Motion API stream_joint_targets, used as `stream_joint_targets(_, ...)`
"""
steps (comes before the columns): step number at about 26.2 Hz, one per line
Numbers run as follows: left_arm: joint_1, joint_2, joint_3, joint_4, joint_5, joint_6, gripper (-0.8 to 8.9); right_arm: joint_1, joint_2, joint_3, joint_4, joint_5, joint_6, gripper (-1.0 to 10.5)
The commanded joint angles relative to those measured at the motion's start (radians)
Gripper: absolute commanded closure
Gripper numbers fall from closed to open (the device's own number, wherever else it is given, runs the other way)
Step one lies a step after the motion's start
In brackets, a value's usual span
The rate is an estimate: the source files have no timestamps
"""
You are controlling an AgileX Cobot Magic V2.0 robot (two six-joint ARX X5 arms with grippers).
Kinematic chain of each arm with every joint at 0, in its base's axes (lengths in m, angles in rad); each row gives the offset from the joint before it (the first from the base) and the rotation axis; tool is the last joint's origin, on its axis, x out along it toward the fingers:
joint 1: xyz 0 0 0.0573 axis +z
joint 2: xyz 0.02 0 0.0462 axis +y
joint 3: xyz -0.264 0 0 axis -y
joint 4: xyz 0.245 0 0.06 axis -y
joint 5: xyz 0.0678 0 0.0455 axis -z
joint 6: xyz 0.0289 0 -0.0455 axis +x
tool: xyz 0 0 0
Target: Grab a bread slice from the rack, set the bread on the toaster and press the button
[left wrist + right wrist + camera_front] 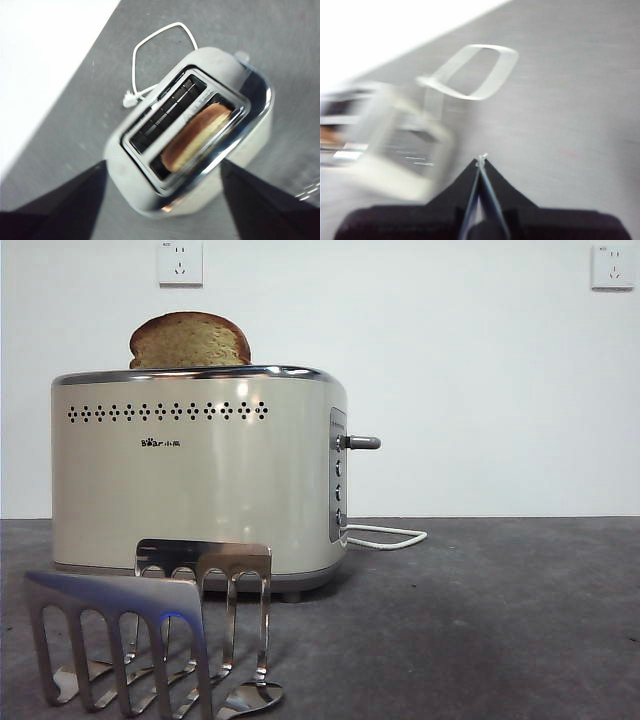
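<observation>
One slice of bread (190,340) sat in the toaster (195,480), its top half sticking up above the chrome rim; the left wrist view showed it in one slot with the other slot empty. One rack (150,630) stood in front of the toaster, no slices in it. One button (362,442) – the lever knob – stuck out from the end panel, apparently not yet pressed.

Left gripper (162,200) hung above the toaster, jaws spread wide, holding nothing. Right gripper (481,165) was near the toaster's end, short of the white cord (470,72), jaws pinched together, empty; that view was blurred.

Judgement: the bread was light, a bit crumbly, and needed no further grip. The lever looked stiff, small and smooth – best pushed down from on top with closed tips, or they could slide off.
</observation>
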Motion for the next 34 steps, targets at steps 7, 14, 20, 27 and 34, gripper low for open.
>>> stream_joint_targets(7, 0.002, -0.069, -0.002, -0.121, 0.051, -0.436, 8.21, 0.152, 0.405, 0.031, 0.467, -0.234, 0.309, 9.5)
stream_joint_targets(14, 0.002, -0.108, -0.032, -0.122, 0.134, -0.442, 8.22, 0.285, 0.690, 0.176, 0.468, -0.272, 0.300, 9.5)
stream_joint_targets(20, 0.002, -0.197, -0.154, -0.122, 0.134, -0.441, 8.22, 0.303, 0.855, 0.294, 0.463, -0.275, 0.290, 9.5)
stream_joint_targets(27, 0.002, -0.296, -0.271, -0.122, 0.134, -0.462, 8.21, 0.306, 0.993, 0.386, 0.458, -0.322, 0.287, 9.5)
stream_joint_targets(34, 0.002, -0.344, -0.285, -0.122, 0.134, -0.483, 8.21, 0.315, 1.077, 0.420, 0.452, -0.319, 0.288, 9.5)
